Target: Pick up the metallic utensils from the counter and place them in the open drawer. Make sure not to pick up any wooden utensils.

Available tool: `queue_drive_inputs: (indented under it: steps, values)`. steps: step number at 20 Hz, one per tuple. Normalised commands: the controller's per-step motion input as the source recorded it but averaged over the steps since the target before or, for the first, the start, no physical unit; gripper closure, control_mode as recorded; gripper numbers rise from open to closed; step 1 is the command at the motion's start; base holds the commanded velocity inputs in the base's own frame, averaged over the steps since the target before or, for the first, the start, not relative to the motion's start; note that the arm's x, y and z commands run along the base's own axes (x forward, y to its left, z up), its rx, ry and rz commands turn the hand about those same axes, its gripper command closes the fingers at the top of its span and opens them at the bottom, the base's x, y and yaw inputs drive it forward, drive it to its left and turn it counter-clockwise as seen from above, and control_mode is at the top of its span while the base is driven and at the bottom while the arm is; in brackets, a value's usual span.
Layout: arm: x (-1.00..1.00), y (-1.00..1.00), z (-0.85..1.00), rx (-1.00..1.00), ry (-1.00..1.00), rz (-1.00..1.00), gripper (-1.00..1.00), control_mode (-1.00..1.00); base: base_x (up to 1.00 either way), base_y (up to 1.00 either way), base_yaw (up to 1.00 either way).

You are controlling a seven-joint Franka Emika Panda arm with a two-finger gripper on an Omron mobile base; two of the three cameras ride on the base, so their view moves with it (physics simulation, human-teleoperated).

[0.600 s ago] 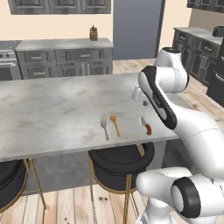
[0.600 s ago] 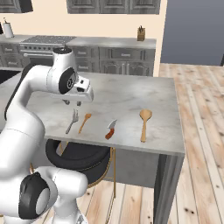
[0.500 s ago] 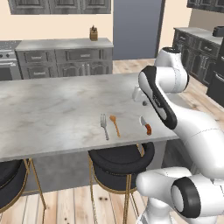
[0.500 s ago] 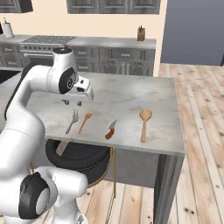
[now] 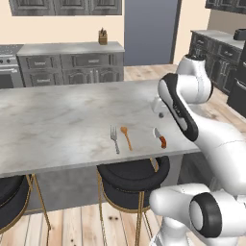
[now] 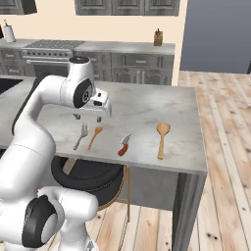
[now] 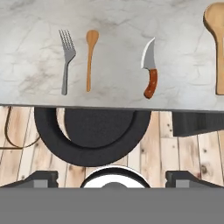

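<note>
Gripper (image 6: 88, 117) held above the marble counter (image 6: 147, 105), over its near edge; fingertips (image 7: 41, 177) set wide apart, holding nothing. Just ahead of the gripper, in a row along that edge: fork (image 7: 66, 59), small wooden spoon (image 7: 90, 58) just beside it, then knife (image 7: 150, 72) with its orange-red handle toward the edge. Larger wooden spoon (image 7: 216, 46) lies farthest to the side. Below the gripper, past the counter edge, a black round stool (image 7: 92, 131)

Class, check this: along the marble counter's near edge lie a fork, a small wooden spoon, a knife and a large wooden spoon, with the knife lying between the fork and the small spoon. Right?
Not quite. The hand view shows the small wooden spoon between the fork and the knife; the large wooden spoon lies beyond the knife.
</note>
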Motion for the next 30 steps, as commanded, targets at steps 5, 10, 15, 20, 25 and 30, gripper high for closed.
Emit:
queue_drive_inputs:
  steps: [5, 10, 15, 20, 25, 30]
  values:
    - [0.44, -0.68, -0.43, 0.02, 0.0, 0.0, -1.0, -1.0, 0.0, 0.0, 0.0]
    - [0.77, -0.28, -0.56, 0.0, 0.01, 0.0, -1.0, -1.0, 0.0, 0.0, 0.0]
    - [0.51, -0.08, -0.65, -0.03, 0.12, 0.0, -1.0, -1.0, 0.0, 0.0, 0.0]
    - [0.17, 0.0, -0.7, -0.02, 0.15, -0.04, -1.0, -1.0, 0.0, 0.0, 0.0]
    - [0.18, 0.0, -0.43, 0.0, 0.29, -0.01, -1.0, -1.0, 0.0, 0.0, 0.0]
    - [0.33, -0.04, -0.36, 0.0, 0.16, -0.01, -1.0, -1.0, 0.0, 0.0, 0.0]
